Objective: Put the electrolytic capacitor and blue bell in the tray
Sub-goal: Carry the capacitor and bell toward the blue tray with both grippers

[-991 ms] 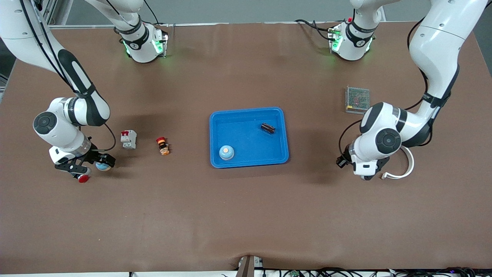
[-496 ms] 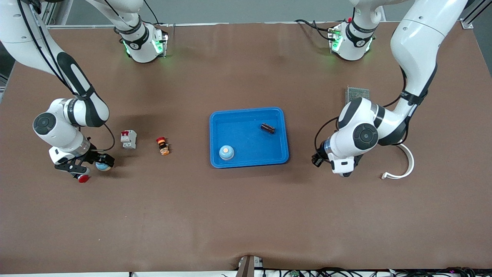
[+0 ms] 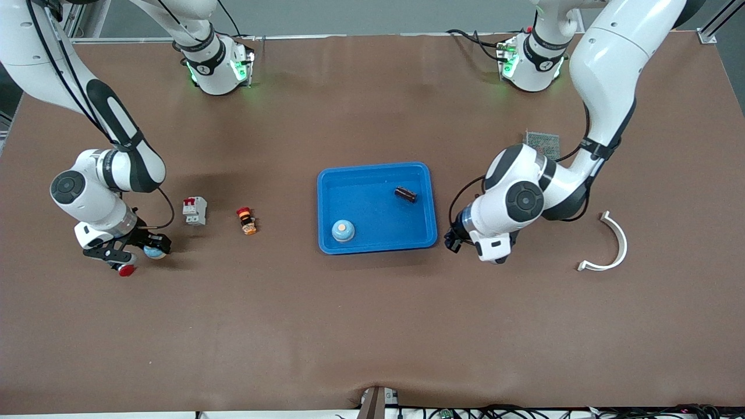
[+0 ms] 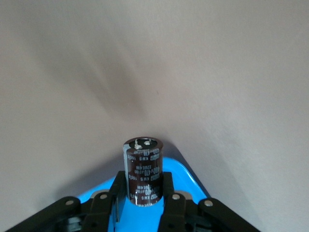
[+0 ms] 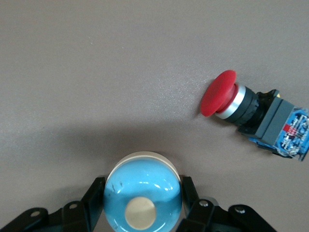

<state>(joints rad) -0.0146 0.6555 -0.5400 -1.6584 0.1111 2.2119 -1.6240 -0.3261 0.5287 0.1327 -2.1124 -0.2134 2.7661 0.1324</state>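
Pincers both loaded: left pincer (image 4: 140, 203) clamps an electrolytic capacitor (image 4: 142, 170) over the tray (image 3: 377, 208) rim, right pincer (image 5: 140, 205) grips a blue bell (image 5: 142, 193) near the bench's right-arm edge.

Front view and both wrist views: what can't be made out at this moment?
- Front view: the left hand sits under its own wrist, so the electrolytic capacitor it grips is hidden.
- Left wrist view: the hand and the picture's edge cut off most of the tray.
- Front view: the right hand covers part of the blue bell.
- Right wrist view: the edge cuts off a corner of the red push button.
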